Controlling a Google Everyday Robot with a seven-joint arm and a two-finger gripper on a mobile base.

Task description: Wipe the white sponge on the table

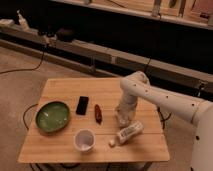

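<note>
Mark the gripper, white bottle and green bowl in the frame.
gripper [123, 118], camera view, its lower end, down at the table [65, 90] right of centre.
white bottle [127, 133], camera view, middle of body.
green bowl [52, 117], camera view, bare inside.

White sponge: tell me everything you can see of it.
The white sponge is a small, off-white, soft-looking block. Most of it is hidden by the gripper, which comes down on it from above and is shut on it. It sits low against the bamboo-coloured table, right of centre. The white bottle lies just nearer the front edge; whether the two touch cannot be told.
</note>
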